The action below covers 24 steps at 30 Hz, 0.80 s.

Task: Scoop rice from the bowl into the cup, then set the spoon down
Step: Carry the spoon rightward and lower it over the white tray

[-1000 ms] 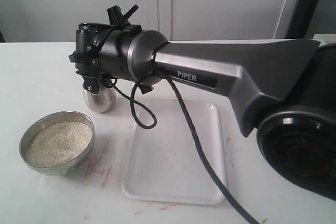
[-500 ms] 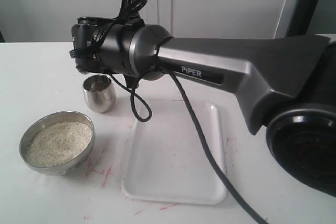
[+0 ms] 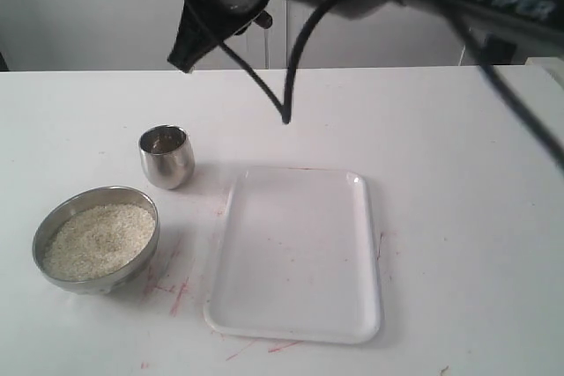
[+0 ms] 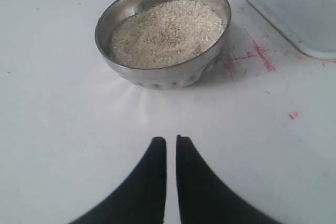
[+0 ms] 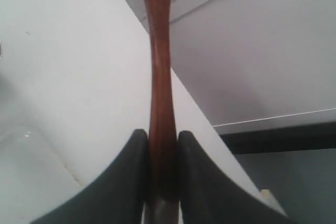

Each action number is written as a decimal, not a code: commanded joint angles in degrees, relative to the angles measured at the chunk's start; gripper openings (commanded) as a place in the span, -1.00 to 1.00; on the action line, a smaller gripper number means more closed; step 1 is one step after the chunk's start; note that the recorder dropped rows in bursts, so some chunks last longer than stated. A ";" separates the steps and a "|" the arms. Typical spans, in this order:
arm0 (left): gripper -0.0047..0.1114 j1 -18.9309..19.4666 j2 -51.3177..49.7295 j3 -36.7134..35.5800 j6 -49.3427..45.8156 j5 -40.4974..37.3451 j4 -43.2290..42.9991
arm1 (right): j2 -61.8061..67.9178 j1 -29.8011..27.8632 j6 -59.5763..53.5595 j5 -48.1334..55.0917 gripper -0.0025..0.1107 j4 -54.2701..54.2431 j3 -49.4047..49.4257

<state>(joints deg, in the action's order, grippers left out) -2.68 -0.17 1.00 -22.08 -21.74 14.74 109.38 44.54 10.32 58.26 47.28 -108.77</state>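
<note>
Operator: Location of the spoon (image 5: 159,66), and grip status?

Technician: Handle is clamped in the right gripper (image 5: 161,136), both jaws pressed against the wood. The handle runs straight out from between the jaws, in line with the gripper's own axis. The oval end is out of frame, so load cannot be confirmed. In the exterior view the right arm is high above the far-left part of the table (image 3: 458,173).

Operator: Direction to the targets?

Technician: Down and toward the camera. The bowl (image 3: 97,285), with the rice (image 3: 95,239) in it, sits at the near-left of the table. The cup (image 3: 166,158) stands just beyond the bowl, apart from it and almost under the gripper. Its interior reads dark; whether it contains rice cannot be told.

Operator: Other arm?

Technician: The left gripper (image 4: 167,142) is low and faces the bowl, jaws nearly together with only a thin slit, holding nothing. It is the nearer of the two to the bowl, but the right arm carries the spoon, so the right arm should do the work.

Operator: Obstructions?

Technician: The white tray (image 3: 300,253) lies to the right of cup and bowl — a likely set-down place. A black cable loop (image 3: 284,112) hangs from the arm above the gap between cup and tray and could drag on descent. The cup looks light — a low approach to the bowl risks tipping it.
</note>
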 commanded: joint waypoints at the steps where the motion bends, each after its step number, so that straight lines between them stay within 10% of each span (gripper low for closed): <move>1: -0.67 -0.31 0.17 -0.29 -0.20 -0.13 0.62 | -6.42 -0.08 1.97 0.98 -0.96 -8.46 0.19; 24: -0.67 -0.31 0.17 -0.29 -0.20 -0.13 0.62 | -19.09 -0.08 24.11 11.70 -0.96 -28.46 0.19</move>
<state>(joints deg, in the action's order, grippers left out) -2.68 -0.17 1.00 -22.08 -21.74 14.74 90.91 44.54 32.92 69.95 22.68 -108.77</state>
